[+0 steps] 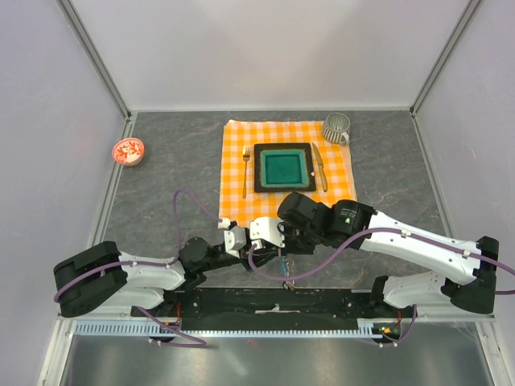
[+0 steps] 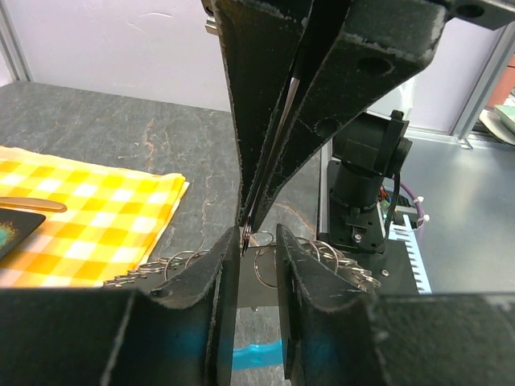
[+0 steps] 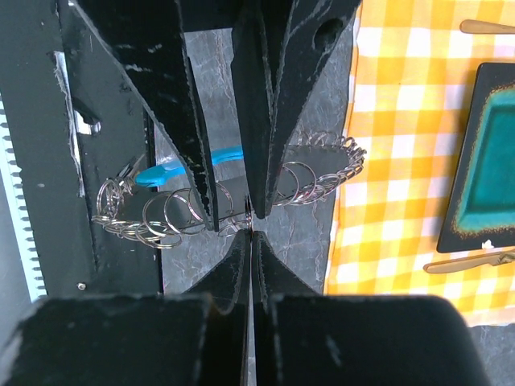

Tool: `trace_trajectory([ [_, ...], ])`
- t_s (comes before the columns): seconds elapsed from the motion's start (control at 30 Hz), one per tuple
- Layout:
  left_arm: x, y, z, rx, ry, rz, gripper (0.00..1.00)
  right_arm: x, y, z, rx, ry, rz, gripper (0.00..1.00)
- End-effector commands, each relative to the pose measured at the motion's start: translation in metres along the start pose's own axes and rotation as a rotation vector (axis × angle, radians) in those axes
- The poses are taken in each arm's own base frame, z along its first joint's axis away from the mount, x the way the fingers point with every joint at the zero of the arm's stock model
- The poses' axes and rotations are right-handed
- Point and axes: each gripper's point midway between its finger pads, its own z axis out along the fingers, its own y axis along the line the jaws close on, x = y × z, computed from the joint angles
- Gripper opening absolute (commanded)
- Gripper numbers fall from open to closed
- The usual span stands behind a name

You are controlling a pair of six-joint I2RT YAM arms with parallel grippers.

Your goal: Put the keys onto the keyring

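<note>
Grey table (image 1: 161, 185) strip between cloth (image 1: 238, 165) and rail (image 1: 273, 304), keyring (image 3: 322, 173), left tool (image 2: 257, 241) apart, right tool (image 3: 251, 233) closed

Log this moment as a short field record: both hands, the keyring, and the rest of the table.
left hand: fingers apart, small rings in the gap
right hand: shut, tips down at the rings beside the left hand; grip unclear
keyring: by the checked cloth's near edge, cyan clip on it
checked cloth: plate, fork, knife on it; mug at far right corner
dish: far left, apart
</note>
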Motion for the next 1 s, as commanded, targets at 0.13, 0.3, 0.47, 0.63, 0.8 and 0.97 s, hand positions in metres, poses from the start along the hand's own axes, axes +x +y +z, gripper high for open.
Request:
trace_trajectory([
  [0.13, -0.08, -0.009, 0.012, 0.052, -0.303, 0.133, 0.27, -0.019, -0.004, -0.007, 0.029, -0.088, -0.014, 0.0],
  [0.3, -0.083, -0.01, 0.013, 0.057, -0.308, 0.127, 0.16, -0.019, -0.002, -0.007, 0.023, -0.093, -0.016, 0.0],
  [0.47, -0.078, -0.009, 0.014, 0.053, -0.281, 0.119, 0.14, -0.021, -0.002, -0.011, 0.028, -0.107, -0.018, 0.0],
  [0.63, -0.072, -0.008, 0.016, 0.054, -0.258, 0.105, 0.17, -0.023, -0.001, -0.013, 0.026, -0.125, -0.022, 0.0],
  [0.8, -0.069, -0.009, 0.02, 0.063, -0.235, 0.104, 0.08, -0.024, 0.0, -0.014, 0.026, -0.13, -0.022, 0.0],
  [0.97, -0.064, -0.007, 0.022, 0.058, -0.209, 0.097, 0.03, -0.027, -0.001, -0.015, 0.031, -0.144, -0.024, 0.0],
])
